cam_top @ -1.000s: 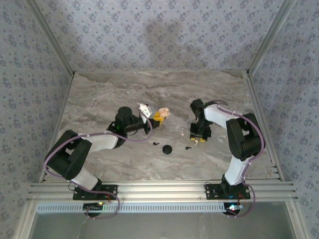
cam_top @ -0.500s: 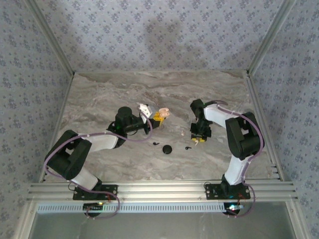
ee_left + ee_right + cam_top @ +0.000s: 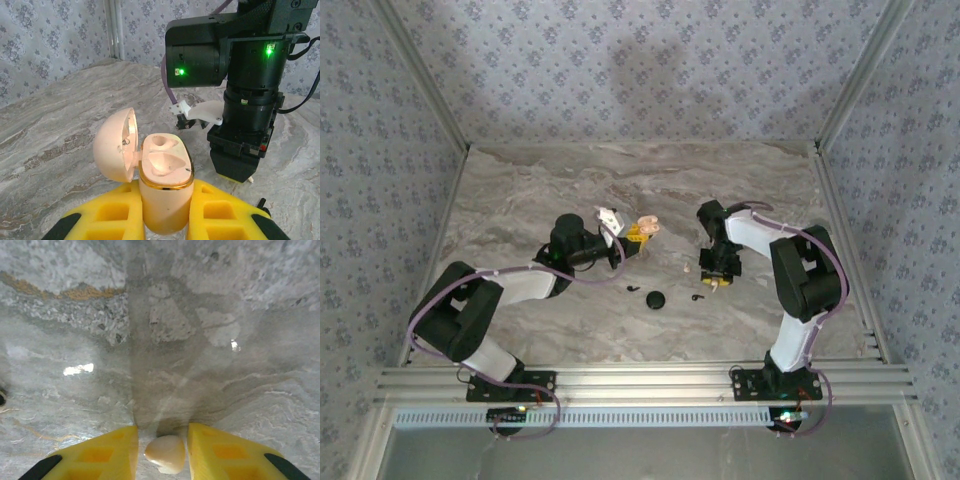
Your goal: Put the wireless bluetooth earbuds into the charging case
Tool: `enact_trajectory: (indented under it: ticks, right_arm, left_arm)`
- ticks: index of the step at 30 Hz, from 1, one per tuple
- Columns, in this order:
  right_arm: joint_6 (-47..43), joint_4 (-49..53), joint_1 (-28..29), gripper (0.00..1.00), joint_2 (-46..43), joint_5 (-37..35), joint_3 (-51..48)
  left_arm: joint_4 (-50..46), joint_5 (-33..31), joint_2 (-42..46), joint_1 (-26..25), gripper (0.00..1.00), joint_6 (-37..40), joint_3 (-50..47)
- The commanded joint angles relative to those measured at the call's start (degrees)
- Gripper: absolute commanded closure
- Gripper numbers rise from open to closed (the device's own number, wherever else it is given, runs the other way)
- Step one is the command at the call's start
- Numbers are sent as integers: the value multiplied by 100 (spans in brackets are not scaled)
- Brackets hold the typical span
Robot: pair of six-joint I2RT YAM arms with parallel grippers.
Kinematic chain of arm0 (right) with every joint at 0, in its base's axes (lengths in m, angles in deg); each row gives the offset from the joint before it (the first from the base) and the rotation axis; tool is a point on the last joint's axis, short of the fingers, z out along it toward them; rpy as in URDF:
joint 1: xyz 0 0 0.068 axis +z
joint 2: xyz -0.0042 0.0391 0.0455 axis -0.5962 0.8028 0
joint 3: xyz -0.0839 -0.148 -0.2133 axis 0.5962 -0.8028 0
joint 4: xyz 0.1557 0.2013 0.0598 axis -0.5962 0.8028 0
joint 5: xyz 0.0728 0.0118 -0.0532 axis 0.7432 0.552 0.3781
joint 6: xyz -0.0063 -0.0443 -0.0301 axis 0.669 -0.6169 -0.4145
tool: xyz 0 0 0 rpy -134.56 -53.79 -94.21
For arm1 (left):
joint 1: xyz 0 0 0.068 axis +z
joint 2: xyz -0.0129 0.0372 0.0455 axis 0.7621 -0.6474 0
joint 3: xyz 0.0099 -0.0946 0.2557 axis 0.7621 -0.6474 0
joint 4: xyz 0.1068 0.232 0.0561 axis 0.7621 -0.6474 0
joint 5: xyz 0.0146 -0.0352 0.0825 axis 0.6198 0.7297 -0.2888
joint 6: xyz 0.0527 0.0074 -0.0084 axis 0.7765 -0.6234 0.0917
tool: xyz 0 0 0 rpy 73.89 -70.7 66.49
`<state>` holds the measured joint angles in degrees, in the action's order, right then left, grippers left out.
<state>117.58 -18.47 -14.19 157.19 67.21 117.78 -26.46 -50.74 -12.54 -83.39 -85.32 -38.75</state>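
My left gripper (image 3: 165, 212) is shut on the cream charging case (image 3: 165, 172), held upright with its lid hinged open toward the back and both cavities bare; the case (image 3: 647, 228) sits mid-table. Two tiny black earbuds lie on the marble, one (image 3: 633, 290) left of a round black puck (image 3: 656, 299), the other (image 3: 697, 297) right of it. My right gripper (image 3: 714, 280) points straight down just above the table, right of the case. Its yellow fingers (image 3: 112, 452) stand close on either side of a small cream rounded piece (image 3: 166, 454), gripper (image 3: 162, 440) part open.
A tiny pale speck (image 3: 688, 268) lies on the marble left of the right gripper. Patterned walls with metal posts (image 3: 440, 110) enclose the table. The right arm's wrist (image 3: 250, 100) stands to the right of the case. Bare marble stretches toward the back wall.
The right arm has shifted slightly left and its jaws have narrowed a little around the cream piece. The left arm and case have stayed still.
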Motion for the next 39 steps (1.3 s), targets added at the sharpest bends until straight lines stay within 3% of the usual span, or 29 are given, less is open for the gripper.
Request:
enact_trajectory:
  ticks: [1,18,27,39]
  right_arm:
    - [85,211,79,68,31,93,41]
    - [127,-100,162,80,-575,-339,-157]
    - [118,-1623,308,81,-2001,-631,-938]
    - [-1080,-3175,1131,81,-3355,-797,-927]
  left_arm:
    - [33,41,236,33,90,-12,22]
    - [35,65,54,27,90,55,11]
    - [183,223,-530,-187,90,591,135]
    - [244,263,-725,-335,90,948,417]
